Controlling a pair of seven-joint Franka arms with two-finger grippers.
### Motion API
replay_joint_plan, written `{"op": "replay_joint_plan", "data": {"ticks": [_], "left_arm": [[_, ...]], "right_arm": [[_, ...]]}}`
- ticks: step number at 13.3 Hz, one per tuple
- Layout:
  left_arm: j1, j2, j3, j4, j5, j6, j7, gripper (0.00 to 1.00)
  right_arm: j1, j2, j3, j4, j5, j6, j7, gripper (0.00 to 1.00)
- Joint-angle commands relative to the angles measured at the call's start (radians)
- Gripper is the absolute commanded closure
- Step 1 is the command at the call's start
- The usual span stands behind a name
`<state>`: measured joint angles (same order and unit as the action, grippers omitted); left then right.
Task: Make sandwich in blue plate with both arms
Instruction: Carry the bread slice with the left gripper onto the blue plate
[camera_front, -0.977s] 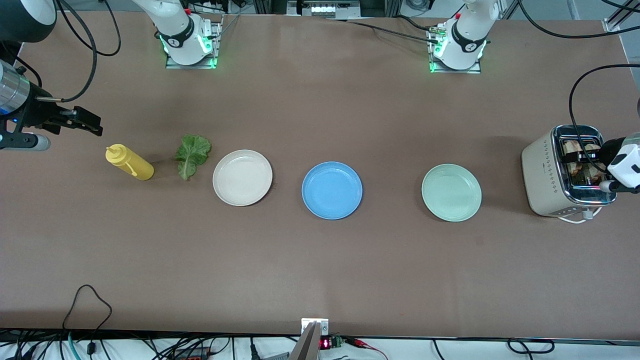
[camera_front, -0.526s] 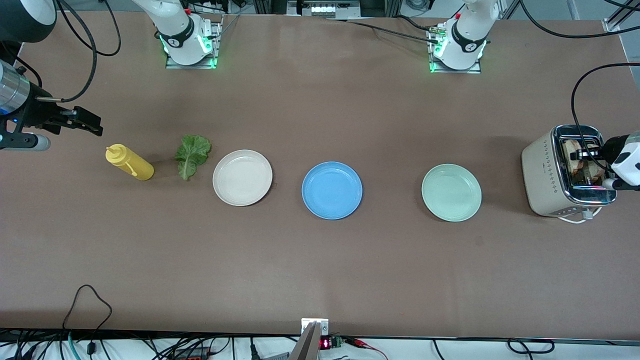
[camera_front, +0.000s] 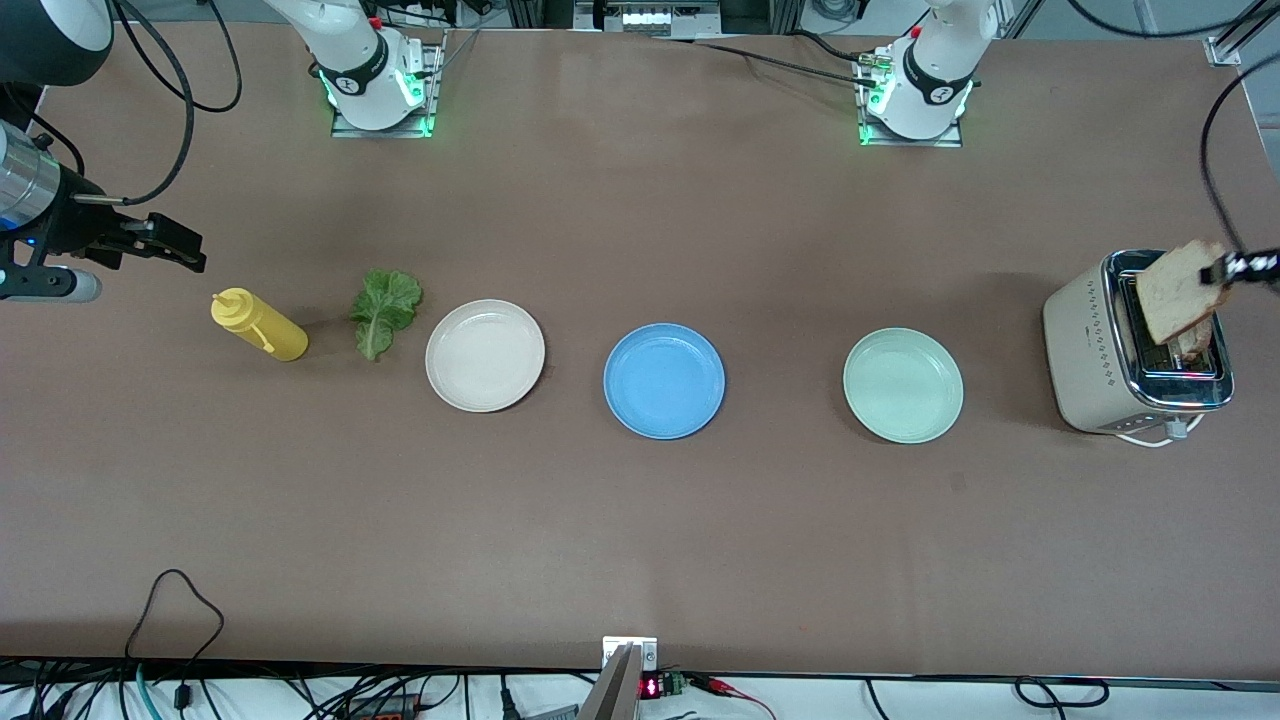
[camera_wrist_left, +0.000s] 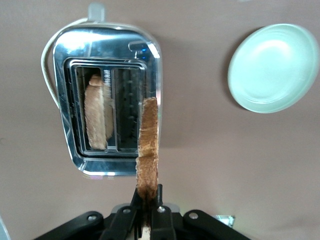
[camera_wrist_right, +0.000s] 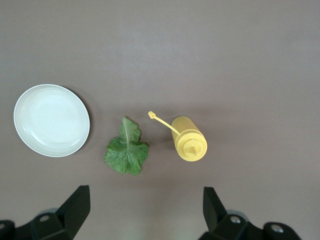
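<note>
My left gripper (camera_front: 1222, 268) (camera_wrist_left: 148, 200) is shut on a light-brown bread slice (camera_front: 1178, 290) (camera_wrist_left: 148, 150) and holds it in the air above the toaster (camera_front: 1105, 345) (camera_wrist_left: 107, 55). A second bread slice (camera_wrist_left: 95, 120) stands in a toaster slot. The blue plate (camera_front: 664, 380) lies empty at the table's middle. The green lettuce leaf (camera_front: 385, 308) (camera_wrist_right: 127, 150) lies flat toward the right arm's end. My right gripper (camera_front: 170, 245) (camera_wrist_right: 145, 210) is open and waits in the air past the yellow bottle.
A yellow squeeze bottle (camera_front: 258, 325) (camera_wrist_right: 189, 142) stands beside the lettuce. A cream-white plate (camera_front: 485, 355) (camera_wrist_right: 51, 120) and a pale mint-green plate (camera_front: 903, 385) (camera_wrist_left: 274, 67) flank the blue plate. The toaster's white cord (camera_front: 1160, 436) lies at its base.
My left gripper has risen from the toaster slot and pulled one bread slice up out of it. The right arm has not moved.
</note>
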<state>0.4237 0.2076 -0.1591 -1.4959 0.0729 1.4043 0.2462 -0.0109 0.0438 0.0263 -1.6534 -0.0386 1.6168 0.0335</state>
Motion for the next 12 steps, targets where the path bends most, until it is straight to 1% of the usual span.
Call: {"op": "replay_joint_plan", "data": {"ticks": [1, 2, 3, 4, 5, 6, 8, 9, 10, 12], "left_arm": [[-0.011, 0.000, -0.136, 0.068, -0.004, -0.088, -0.011, 1.00], [-0.013, -0.007, -0.205, 0.066, -0.007, -0.082, -0.021, 1.00], [-0.013, 0.007, -0.279, 0.062, -0.025, -0.070, -0.074, 1.00], [-0.016, 0.042, -0.325, 0.054, -0.100, -0.035, -0.188, 1.00], [-0.032, 0.085, -0.362, 0.049, -0.148, -0.001, -0.293, 1.00], [-0.080, 0.134, -0.390, 0.049, -0.162, 0.022, -0.364, 1.00], [-0.193, 0.197, -0.393, 0.049, -0.188, 0.074, -0.471, 1.00], [-0.248, 0.229, -0.392, 0.051, -0.246, 0.100, -0.543, 1.00], [-0.284, 0.268, -0.392, 0.051, -0.281, 0.164, -0.592, 1.00], [-0.348, 0.355, -0.393, 0.052, -0.298, 0.286, -0.611, 1.00]], "right_arm": [[-0.012, 0.005, 0.007, 0.017, 0.014, -0.012, 0.005, 0.00], [-0.012, 0.005, 0.007, 0.017, 0.014, -0.012, 0.005, 0.00], [-0.012, 0.005, 0.007, 0.017, 0.014, -0.012, 0.005, 0.00], [-0.012, 0.005, 0.007, 0.017, 0.014, -0.012, 0.005, 0.00], [-0.012, 0.005, 0.007, 0.017, 0.014, -0.012, 0.005, 0.00], [-0.012, 0.007, 0.007, 0.017, 0.014, -0.011, 0.005, 0.00], [-0.012, 0.007, 0.007, 0.018, 0.014, -0.012, 0.005, 0.00], [-0.011, 0.010, 0.007, 0.017, 0.014, -0.017, 0.005, 0.00], [-0.011, 0.011, 0.007, 0.017, 0.014, -0.018, 0.002, 0.00], [-0.008, 0.028, 0.007, 0.017, 0.012, -0.020, 0.000, 0.00]]}}
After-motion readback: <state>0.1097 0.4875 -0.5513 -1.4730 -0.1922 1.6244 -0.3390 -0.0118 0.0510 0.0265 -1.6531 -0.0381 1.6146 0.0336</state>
